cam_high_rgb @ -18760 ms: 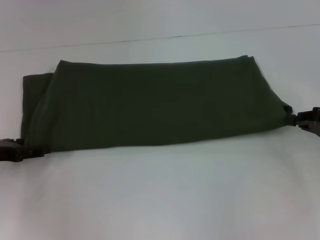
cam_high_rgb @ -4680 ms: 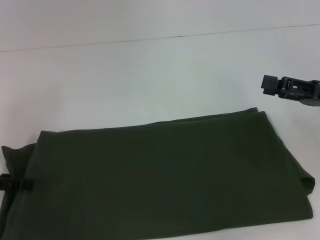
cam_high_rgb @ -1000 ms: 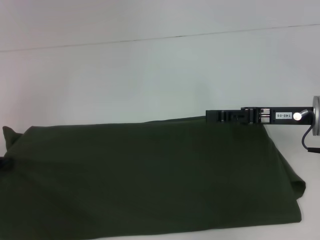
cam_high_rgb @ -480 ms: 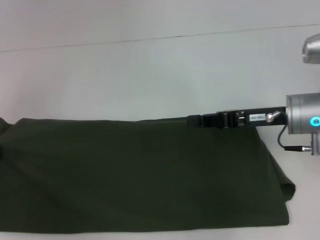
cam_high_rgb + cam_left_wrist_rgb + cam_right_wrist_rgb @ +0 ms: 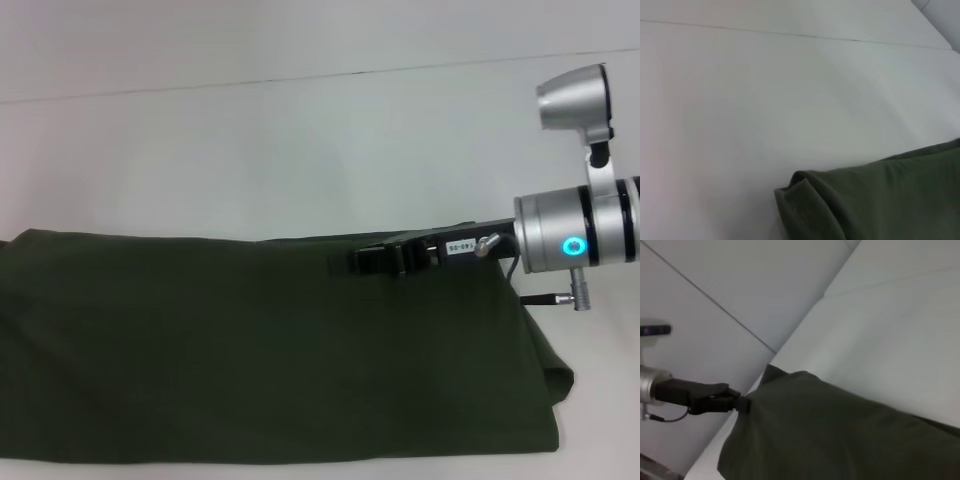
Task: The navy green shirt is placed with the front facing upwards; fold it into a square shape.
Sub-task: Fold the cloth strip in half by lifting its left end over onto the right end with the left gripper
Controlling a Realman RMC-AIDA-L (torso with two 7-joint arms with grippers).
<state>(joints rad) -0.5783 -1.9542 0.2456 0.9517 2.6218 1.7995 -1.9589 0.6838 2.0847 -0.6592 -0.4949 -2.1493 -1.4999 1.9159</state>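
Note:
The navy green shirt (image 5: 260, 350) lies folded into a long dark band across the near part of the white table (image 5: 300, 150). Only plain green cloth shows; the letters and the neck label are hidden. My right gripper (image 5: 358, 261) reaches in from the right, low along the shirt's far edge near its middle. My left gripper is outside the head view. In the right wrist view, the left gripper (image 5: 742, 403) is pinched on the shirt's (image 5: 840, 435) left end. The left wrist view shows a bunched corner of the shirt (image 5: 880, 200).
The silver wrist of my right arm (image 5: 575, 245), with a lit blue ring, hangs over the shirt's right end. A thin seam line (image 5: 350, 72) crosses the far part of the table. The shirt's left end runs out of the head view.
The shirt has slid to the left, and its right end has drawn in. My right gripper has moved left along the far edge, with more of the arm now in view.

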